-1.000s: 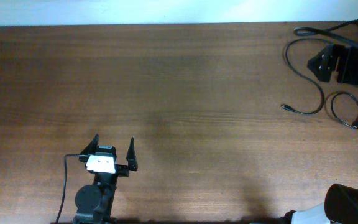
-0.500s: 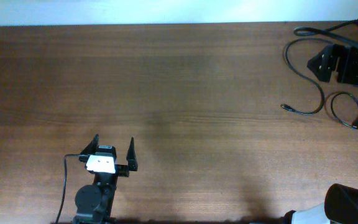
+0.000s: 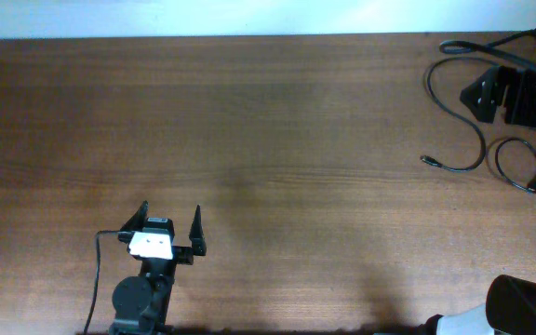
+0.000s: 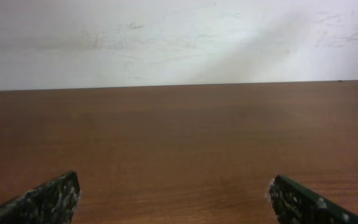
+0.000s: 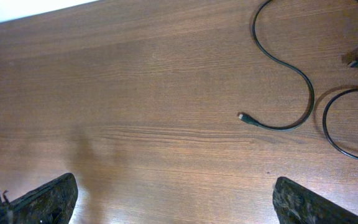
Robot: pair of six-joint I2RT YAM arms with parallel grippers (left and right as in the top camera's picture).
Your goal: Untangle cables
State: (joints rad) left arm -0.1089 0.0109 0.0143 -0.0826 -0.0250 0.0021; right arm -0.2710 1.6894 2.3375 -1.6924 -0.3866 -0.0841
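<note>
Several thin black cables lie loose at the table's far right. One cable curves down to a small plug; in the right wrist view this cable ends in the same plug. A second cable makes a loop, seen also as a loop from the right wrist. My left gripper stands open near the front left, far from them, with bare table between its fingers. My right gripper is open high above the table, nothing in it, the plug ahead of it.
My black right gripper with a green light is above the cables at the back right. A thicker black cord runs along the left arm. Part of the right arm shows at the bottom right edge. A white wall borders the table's far side.
</note>
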